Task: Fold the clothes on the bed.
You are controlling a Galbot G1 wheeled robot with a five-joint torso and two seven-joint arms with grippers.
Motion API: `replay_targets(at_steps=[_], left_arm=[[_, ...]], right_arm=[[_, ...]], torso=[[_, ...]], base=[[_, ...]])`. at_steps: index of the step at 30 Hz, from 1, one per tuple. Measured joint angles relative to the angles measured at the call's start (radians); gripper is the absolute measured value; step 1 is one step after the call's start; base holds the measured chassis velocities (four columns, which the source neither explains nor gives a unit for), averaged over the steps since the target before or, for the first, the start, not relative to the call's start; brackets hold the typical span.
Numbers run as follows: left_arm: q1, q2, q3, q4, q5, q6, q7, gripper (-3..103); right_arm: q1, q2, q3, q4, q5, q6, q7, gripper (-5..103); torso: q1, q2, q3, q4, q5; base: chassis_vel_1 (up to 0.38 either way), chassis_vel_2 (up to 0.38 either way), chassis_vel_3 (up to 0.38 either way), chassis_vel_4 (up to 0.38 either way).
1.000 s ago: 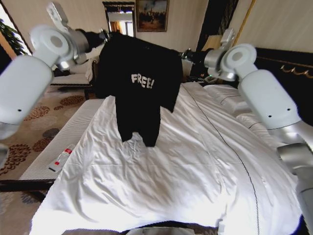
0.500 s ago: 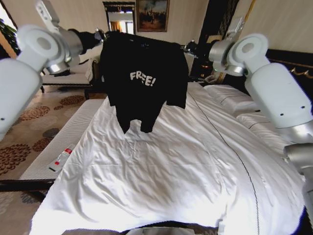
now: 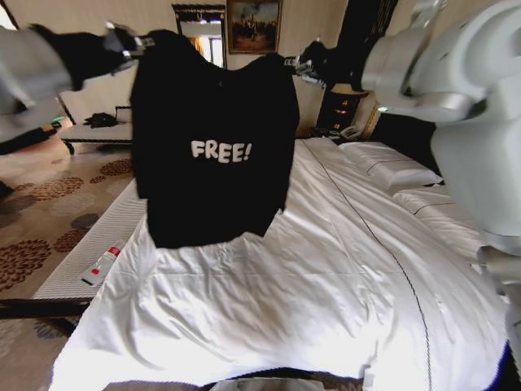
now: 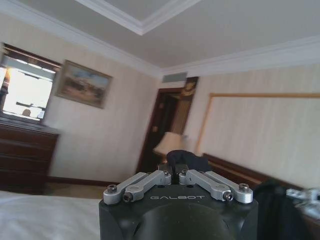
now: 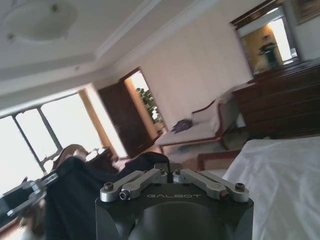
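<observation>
Step in hand: both arms are holding the black T-shirt [image 3: 213, 155] up in the air above the bed [image 3: 326, 285], spread by its shoulders with the "FREE!" lettering [image 3: 221, 151] facing the head camera; judged as the spreading-out stage ahead of any fold.
Left tool [image 3: 122, 39]: raised high at the robot's left, pinching the shirt's shoulder corner; in the left wrist view its fingers [image 4: 142, 181] are drawn in on a bunch of dark cloth.
Right tool [image 3: 303, 65]: raised at the opposite shoulder of the shirt, likewise closed on black fabric, as its wrist view shows.
T-shirt: hanging freely, front flat and fairly taut between the two grips, hem dangling just above the white duvet [image 3: 269, 309], not yet lying on it.
Bed: duvet rumpled; pillows [image 3: 389, 167] lying near the headboard.
Beside the bed: a small red-and-white item [image 3: 102, 265] is lying on the bench at the robot's left.
Next move calls for: lowering both tools together and evenly, so the shirt is landing flat and unwrinkled.
</observation>
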State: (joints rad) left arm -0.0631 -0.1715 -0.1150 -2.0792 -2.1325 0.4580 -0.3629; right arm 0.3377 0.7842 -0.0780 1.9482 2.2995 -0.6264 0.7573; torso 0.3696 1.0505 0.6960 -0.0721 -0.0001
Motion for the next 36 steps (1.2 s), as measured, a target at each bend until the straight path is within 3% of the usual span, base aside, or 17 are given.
replay_targets(at_steps=[1, 7, 9, 11, 13, 15, 20, 23, 25, 26, 27, 30, 33, 35, 36], left_arm=[[0.029, 0.054, -0.032, -0.036, -0.023, -0.014, 0.003, 2], [0.054, 0.143, -0.097, -0.115, -0.099, -0.023, 0.001, 2], [0.092, 0.178, -0.149, -0.143, -0.133, -0.023, 0.001, 2], [0.113, 0.228, -0.171, -0.175, -0.178, -0.021, -0.001, 2], [0.114, 0.236, -0.171, -0.181, -0.185, -0.02, -0.002, 2], [0.117, 0.257, -0.161, -0.205, -0.202, -0.01, -0.01, 2], [0.168, 0.268, -0.144, -0.233, -0.189, -0.003, -0.021, 2], [0.239, 0.237, -0.146, -0.228, -0.12, -0.003, -0.025, 2], [0.312, 0.167, -0.159, -0.199, -0.041, 0.003, -0.026, 2], [0.376, 0.099, -0.165, -0.179, 0.03, 0.013, -0.029, 2], [0.376, 0.099, -0.165, -0.179, 0.03, 0.013, -0.029, 2], [0.514, -0.025, -0.153, -0.144, 0.197, 0.017, -0.036, 2], [0.569, -0.079, -0.141, -0.122, 0.266, 0.021, -0.042, 2], [0.632, -0.159, -0.111, -0.073, 0.368, 0.027, -0.045, 2], [0.632, -0.159, -0.111, -0.073, 0.368, 0.027, -0.045, 2]], right_arm=[[-0.011, -0.022, 0.028, 0.053, 0.038, -0.002, 0.029, 0], [-0.033, -0.096, 0.077, 0.176, 0.121, -0.006, 0.084, 0], [-0.043, -0.139, 0.105, 0.22, 0.166, -0.01, 0.101, 0], [-0.073, -0.229, 0.161, 0.283, 0.243, -0.025, 0.116, 0], [-0.084, -0.25, 0.177, 0.296, 0.259, -0.029, 0.117, 0], [-0.162, -0.323, 0.261, 0.344, 0.304, -0.044, 0.117, 0], [-0.374, -0.356, 0.4, 0.382, 0.287, -0.053, 0.109, 0], [-0.448, -0.345, 0.419, 0.386, 0.242, -0.05, 0.104, 0], [-0.484, -0.33, 0.416, 0.382, 0.195, -0.036, 0.098, 0], [-0.503, -0.296, 0.386, 0.361, 0.135, -0.022, 0.089, 0], [-0.503, -0.296, 0.386, 0.361, 0.135, -0.022, 0.089, 0], [-0.548, -0.185, 0.303, 0.288, 0.01, -0.013, 0.063, 0], [-0.581, -0.127, 0.259, 0.241, -0.062, -0.013, 0.046, 0], [-0.651, -0.052, 0.198, 0.152, -0.185, -0.017, -0.011, 0], [-0.651, -0.052, 0.198, 0.152, -0.185, -0.017, -0.011, 0]], torso=[[0.0, 0.0, 0.0, -0.0002, -0.0006], [0.0, 0.0, 0.0, -0.0015, 0.0003], [0.0, 0.0, 0.0, -0.0013, 0.0006], [0.0, 0.0, 0.0, -0.0012, 0.0009], [0.0, 0.0, 0.0, -0.0015, 0.0007], [0.0, 0.0, 0.0, -0.0015, 0.0], [0.0, 0.0, 0.0, -0.0011, 0.0006], [0.0, 0.0, 0.0, -0.0008, 0.001], [0.0, 0.0, 0.0, -0.001, 0.0008], [0.0, 0.0, 0.0, -0.0022, -0.0007], [0.0, 0.0, 0.0, -0.0022, -0.0007], [0.001, 0.0, 0.001, -0.0008, -0.0002], [0.001, 0.0, 0.001, -0.0008, -0.0002], [0.001, 0.0, 0.001, -0.0006, 0.0003], [0.001, 0.0, 0.001, -0.0006, 0.0003]], base=[[0.0, 0.0, 0.0, 0.0], [0.0, 0.0, 0.0, 0.0], [0.0, 0.0, 0.0, 0.0], [0.0, 0.0, 0.0, 0.0], [0.0, 0.0, 0.0, 0.0], [0.0, 0.0, 0.0, 0.0], [0.0, 0.0, 0.0, 0.0], [0.0, 0.0, 0.0, 0.0], [0.0, 0.0, 0.0, 0.0], [0.0, 0.0, 0.0, 0.0], [0.0, 0.0, 0.0, 0.0], [0.0, 0.0, 0.0, 0.0], [0.0, 0.0, 0.0, 0.0], [0.0, 0.0, 0.0, 0.0], [0.0, 0.0, 0.0, 0.0]])
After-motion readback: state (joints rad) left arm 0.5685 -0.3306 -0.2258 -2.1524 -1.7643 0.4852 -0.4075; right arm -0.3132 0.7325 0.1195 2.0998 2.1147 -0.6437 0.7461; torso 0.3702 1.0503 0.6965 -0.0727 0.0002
